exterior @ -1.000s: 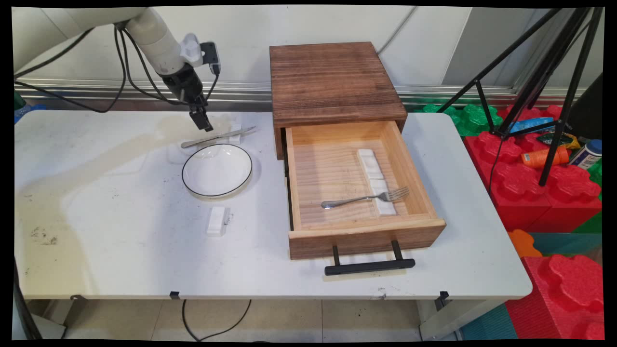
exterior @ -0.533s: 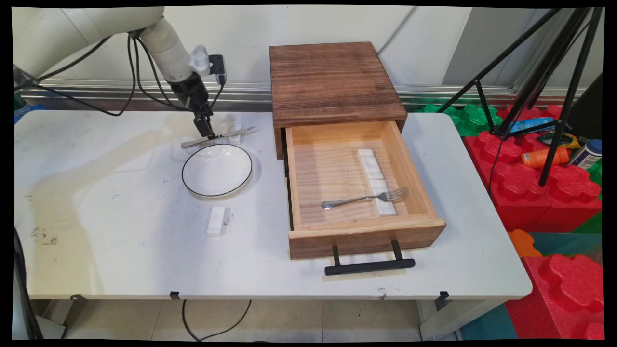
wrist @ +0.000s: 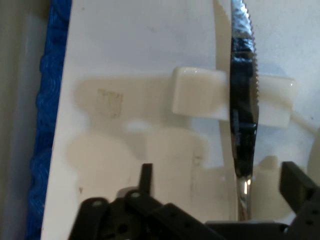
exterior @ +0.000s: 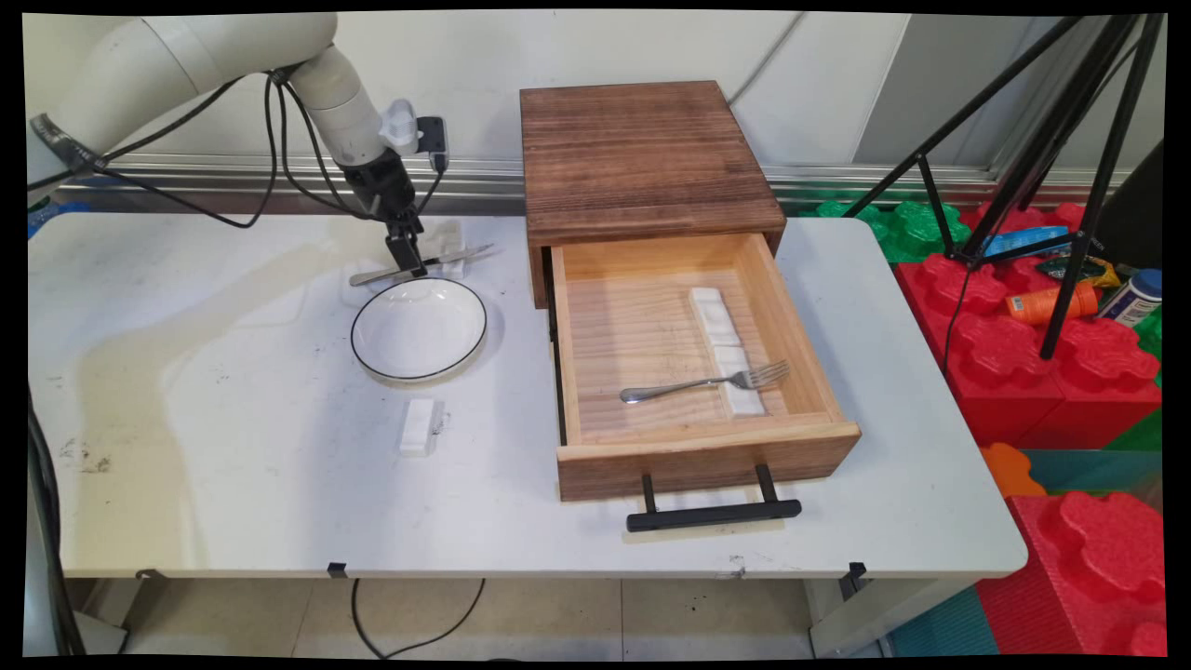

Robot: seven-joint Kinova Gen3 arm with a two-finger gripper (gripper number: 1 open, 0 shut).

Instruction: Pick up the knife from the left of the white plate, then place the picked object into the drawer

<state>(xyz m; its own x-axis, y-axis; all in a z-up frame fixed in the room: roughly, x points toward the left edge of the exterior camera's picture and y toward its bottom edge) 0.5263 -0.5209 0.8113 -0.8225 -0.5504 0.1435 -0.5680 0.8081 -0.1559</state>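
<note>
A silver knife (exterior: pixel 462 253) lies behind the white plate (exterior: pixel 419 328), its serrated blade propped on a small white block (exterior: pixel 453 266). My gripper (exterior: pixel 410 267) hangs low over the knife's middle, open. In the hand view the knife (wrist: pixel 243 100) runs up the picture between my two fingers (wrist: pixel 145 175), closer to the right one, and crosses the white block (wrist: pixel 197 92). Nothing is held.
A wooden cabinet (exterior: pixel 642 158) stands to the right with its drawer (exterior: pixel 707 456) pulled out. In the drawer a fork (exterior: pixel 707 381) lies across white blocks (exterior: pixel 716 316). Another white block (exterior: pixel 418 425) lies in front of the plate. A tripod and coloured foam blocks are beyond the table's right edge.
My gripper has moved down, from higher above the knife to just over its middle. The knife, plate and drawer have not moved.
</note>
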